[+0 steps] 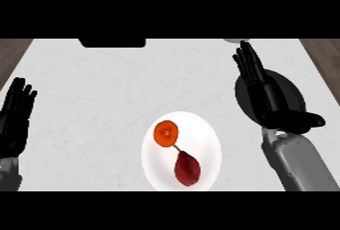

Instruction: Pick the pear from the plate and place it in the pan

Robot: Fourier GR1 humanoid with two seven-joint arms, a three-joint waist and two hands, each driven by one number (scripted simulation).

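A dark red pear (186, 169) with a thin stem lies on the white plate (204, 134) near the counter's front edge. An orange round fruit (166, 133) sits on the same plate, just behind the pear. My right hand (266, 92) is open, fingers straight and pointing away, hovering over the black pan (292, 90) to the right of the plate and hiding much of it. My left hand (16, 117) rests open at the left edge, fingers up. Neither hand touches the pear.
A black object (111, 42) sits at the counter's far edge, left of centre. A pale round thing (231, 40) peeks in at the far edge near my right fingertips. Wood floor shows past both counter sides.
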